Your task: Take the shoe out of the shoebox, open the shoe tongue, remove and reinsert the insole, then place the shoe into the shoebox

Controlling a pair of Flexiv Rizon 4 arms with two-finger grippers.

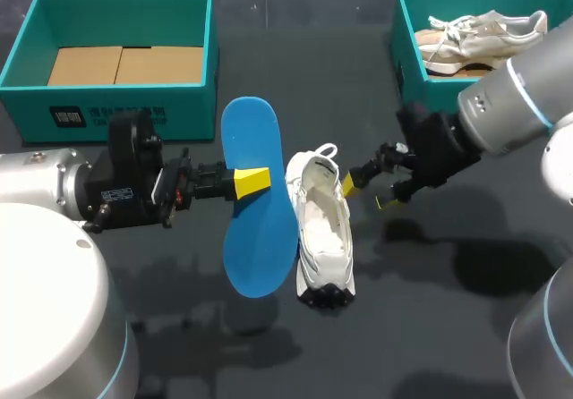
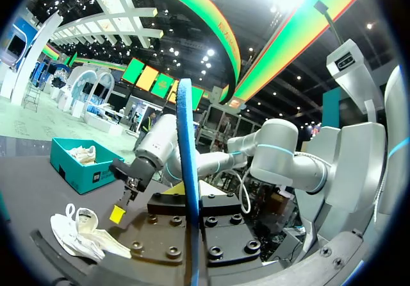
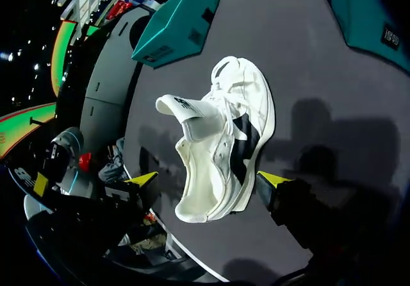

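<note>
Your left tool (image 1: 253,180) is clamped on the blue insole (image 1: 255,238). It grips one long edge near mid-length, so the insole hangs upright, clear above the bench (image 1: 448,327). From the left wrist it shows edge-on between the fingers. That hold, I judge, leaves both ends free for feeding back in.

The white shoe (image 1: 324,229) lies on the bench just at the insole's 3 o'clock. Its opening faces up and its tongue (image 3: 182,106) is folded out, so the cavity is exposed. Your right tool (image 1: 369,191) hovers at the shoe's 2 o'clock, fingers spread wide and gripping nothing, probably placed to steady the shoe.

The teal shoebox (image 1: 179,104), with only cardboard showing inside, sits at the shoe's 10 o'clock. A second box (image 1: 407,59) holding a single pale shoe sits at 1 o'clock.
</note>
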